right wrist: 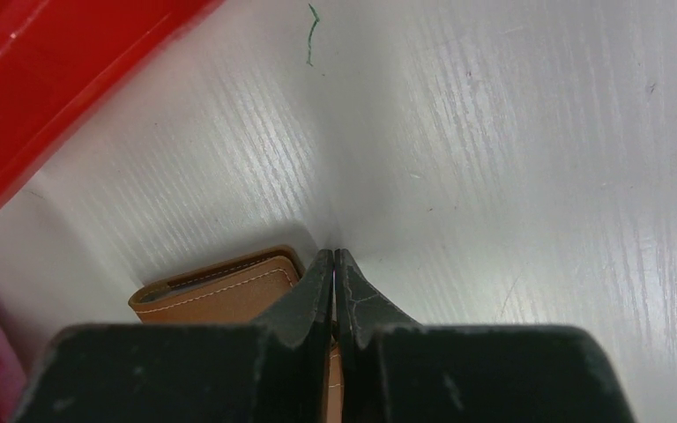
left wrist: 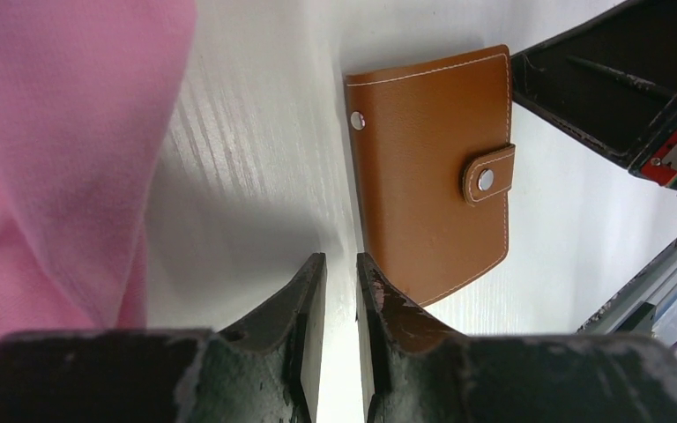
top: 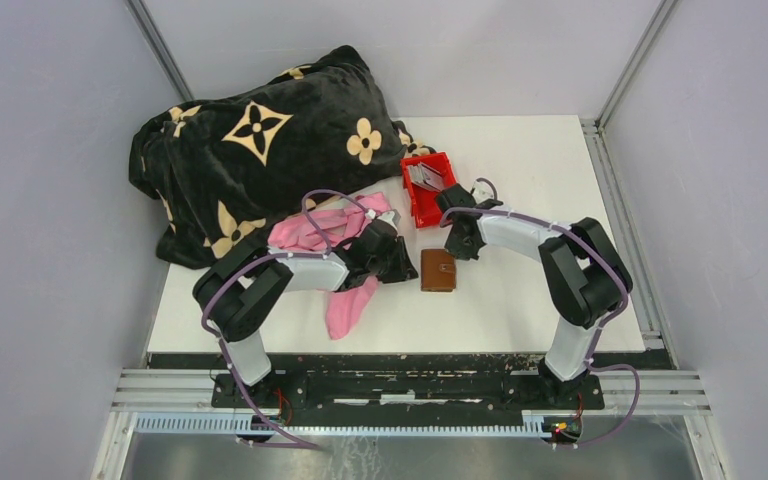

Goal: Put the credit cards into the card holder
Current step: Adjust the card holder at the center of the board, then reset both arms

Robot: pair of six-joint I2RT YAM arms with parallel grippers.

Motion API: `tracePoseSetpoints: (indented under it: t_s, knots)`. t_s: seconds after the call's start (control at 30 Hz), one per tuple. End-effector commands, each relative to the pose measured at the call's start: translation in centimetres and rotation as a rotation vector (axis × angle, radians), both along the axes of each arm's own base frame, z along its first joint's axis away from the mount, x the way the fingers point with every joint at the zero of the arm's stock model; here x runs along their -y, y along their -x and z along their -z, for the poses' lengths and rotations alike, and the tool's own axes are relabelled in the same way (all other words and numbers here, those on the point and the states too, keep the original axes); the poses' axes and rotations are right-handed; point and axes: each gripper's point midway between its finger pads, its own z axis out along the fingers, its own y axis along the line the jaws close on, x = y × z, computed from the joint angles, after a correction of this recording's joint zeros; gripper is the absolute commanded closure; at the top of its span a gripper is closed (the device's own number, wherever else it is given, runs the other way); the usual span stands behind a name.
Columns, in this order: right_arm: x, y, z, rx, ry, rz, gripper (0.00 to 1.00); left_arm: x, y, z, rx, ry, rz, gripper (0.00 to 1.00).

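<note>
The card holder is a small brown leather folder with pale stitching. It lies flat and closed on the white table, its strap tab snapped shut across the opening edge and a second stud near one corner. The credit cards, grey-silver and dark, sit bunched and overlapping inside the red bin, apart from the holder.

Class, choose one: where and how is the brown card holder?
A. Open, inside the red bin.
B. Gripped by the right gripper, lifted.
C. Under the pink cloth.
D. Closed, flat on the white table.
D: the card holder lies shut on the table, its strap tab folded over its front.
</note>
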Motion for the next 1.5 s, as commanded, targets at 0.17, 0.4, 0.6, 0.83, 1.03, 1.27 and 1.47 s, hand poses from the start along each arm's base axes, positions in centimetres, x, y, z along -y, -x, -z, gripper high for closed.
tracePoseSetpoints:
  t_s: [0.17,0.4,0.6,0.83,1.03,1.27,1.47]
  knots:
    - [-0.3,-2.1,-2.2,0.064,0.008,-0.046,0.91,1.0,0.3,-0.4,0.007,0.001,0.025,0.72]
    - [3.0,-3.2,-7.7,0.17,0.095,-0.074,0.82,-2.9,-2.3,-3.1,0.122,-0.177,-0.103,0.68]
    - [7.5,-3.2,-12.9,0.289,0.189,-0.077,0.59,-7.6,-4.8,-8.3,0.278,-0.317,-0.237,0.6]
    - [10.9,-2.4,-17.5,0.419,0.269,-0.064,0.23,-12.6,-5.5,-16.1,0.505,-0.353,-0.367,0.39]
    - [11.3,-1.4,-18.6,0.414,0.271,-0.062,0.11,-18.2,-5.4,-19.4,0.691,-0.326,-0.569,0.01]
    - [12.5,0.1,-17.8,0.341,0.31,-0.019,0.05,-21.1,-4.9,-20.2,0.758,-0.318,-0.663,0.01]
    - [13.2,0.9,-17.6,0.359,0.324,-0.014,0.06,-21.2,-5.0,-19.3,0.728,-0.352,-0.648,0.01]
